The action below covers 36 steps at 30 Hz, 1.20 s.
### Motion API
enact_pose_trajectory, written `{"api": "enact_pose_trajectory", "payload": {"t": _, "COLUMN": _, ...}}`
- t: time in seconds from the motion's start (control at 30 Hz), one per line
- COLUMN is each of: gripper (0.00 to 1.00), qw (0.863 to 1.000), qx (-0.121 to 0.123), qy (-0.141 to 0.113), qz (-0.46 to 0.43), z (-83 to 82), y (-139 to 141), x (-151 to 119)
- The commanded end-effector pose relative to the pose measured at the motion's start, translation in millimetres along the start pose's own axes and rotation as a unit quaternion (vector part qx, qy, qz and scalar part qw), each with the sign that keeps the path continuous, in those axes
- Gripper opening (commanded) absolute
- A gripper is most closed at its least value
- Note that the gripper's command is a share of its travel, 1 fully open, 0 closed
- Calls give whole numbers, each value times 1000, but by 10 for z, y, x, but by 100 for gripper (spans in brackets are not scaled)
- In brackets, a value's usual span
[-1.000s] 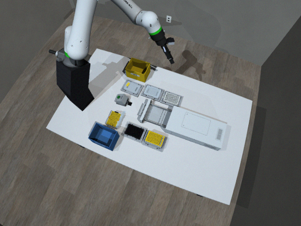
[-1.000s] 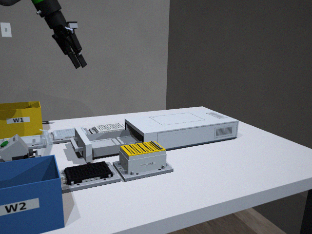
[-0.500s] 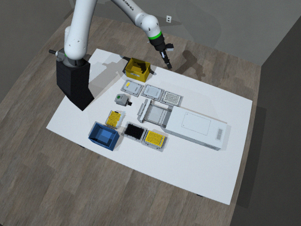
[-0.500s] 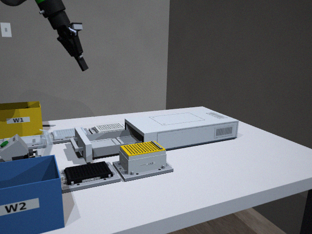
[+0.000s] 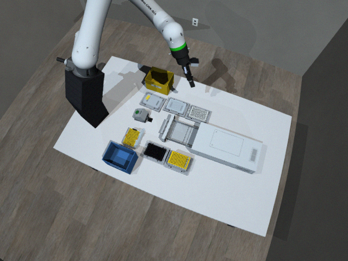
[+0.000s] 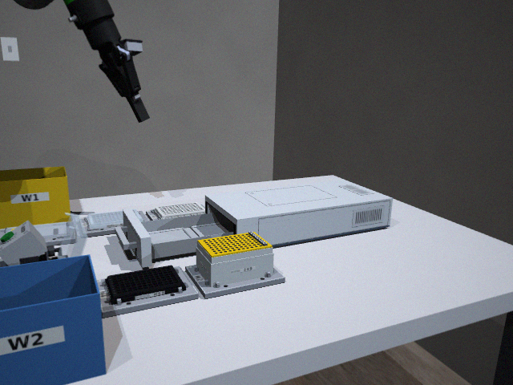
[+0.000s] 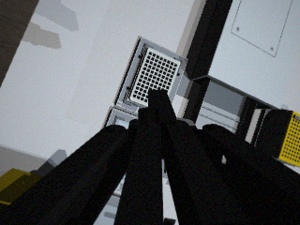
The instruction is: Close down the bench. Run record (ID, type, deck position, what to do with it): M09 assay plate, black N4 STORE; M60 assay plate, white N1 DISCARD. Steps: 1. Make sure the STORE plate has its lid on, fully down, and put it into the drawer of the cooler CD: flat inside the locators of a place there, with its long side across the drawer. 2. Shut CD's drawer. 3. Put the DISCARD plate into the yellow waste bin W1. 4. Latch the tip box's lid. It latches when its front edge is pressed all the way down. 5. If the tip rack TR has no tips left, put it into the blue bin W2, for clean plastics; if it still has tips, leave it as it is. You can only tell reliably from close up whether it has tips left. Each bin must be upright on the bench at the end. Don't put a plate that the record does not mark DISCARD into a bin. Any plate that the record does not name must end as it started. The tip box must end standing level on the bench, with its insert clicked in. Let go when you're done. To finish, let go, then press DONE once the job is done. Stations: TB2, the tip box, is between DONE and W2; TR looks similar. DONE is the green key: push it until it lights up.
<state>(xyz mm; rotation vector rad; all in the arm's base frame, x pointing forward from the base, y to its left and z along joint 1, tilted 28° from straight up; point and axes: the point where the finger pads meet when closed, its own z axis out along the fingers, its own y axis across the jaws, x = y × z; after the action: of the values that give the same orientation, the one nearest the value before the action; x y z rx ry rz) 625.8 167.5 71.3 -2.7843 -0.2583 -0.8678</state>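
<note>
White bench top (image 5: 224, 196): rectangular, standing on wood-plank floor (image 5: 56, 210), with planks visible past all 4 edges in the top view. Behind: 2 wall faces, joined at 1 vertical corner. Light grey wall (image 6: 207, 103) at left, darker grey wall (image 6: 393, 83) at right. 1 white outlet plate (image 6: 9, 48) on the light wall (well above bench level). Dark leg (image 6: 504, 352) under the right edge.
</note>
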Motion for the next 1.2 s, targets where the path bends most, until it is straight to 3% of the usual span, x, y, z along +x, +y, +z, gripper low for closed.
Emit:
{"api": "enact_pose_trajectory", "payload": {"t": 0.0, "gripper": 10, "qw": 999, "qx": -10, "qy": -27, "qz": 17, "z": 20, "y": 178, "x": -105}}
{"api": "enact_pose_trajectory", "payload": {"t": 0.23, "gripper": 10, "qw": 999, "qx": -10, "qy": -27, "qz": 17, "z": 52, "y": 380, "x": -250}}
{"api": "enact_pose_trajectory", "payload": {"t": 0.33, "gripper": 10, "qw": 997, "qx": -17, "qy": -58, "qz": 40, "z": 64, "y": 492, "x": -349}}
{"api": "enact_pose_trajectory", "payload": {"t": 0.6, "gripper": 10, "qw": 997, "qx": -18, "qy": -58, "qz": 40, "z": 94, "y": 754, "x": -580}}
{"api": "enact_pose_trajectory", "payload": {"t": 0.7, "gripper": 10, "qw": 994, "qx": -19, "qy": -87, "qz": 63, "z": 99, "y": 854, "x": -693}}
{"api": "enact_pose_trajectory", "payload": {"t": 0.97, "gripper": 10, "qw": 994, "qx": -19, "qy": -87, "qz": 63, "z": 109, "y": 1026, "x": -888}}
{"api": "enact_pose_trajectory", "payload": {"t": 1.03, "gripper": 10, "qw": 990, "qx": -14, "qy": -112, "qz": 85, "z": 108, "y": 1084, "x": -971}}
{"api": "enact_pose_trajectory", "payload": {"t": 1.17, "gripper": 10, "qw": 990, "qx": -14, "qy": -114, "qz": 87, "z": 108, "y": 1198, "x": -1135}}
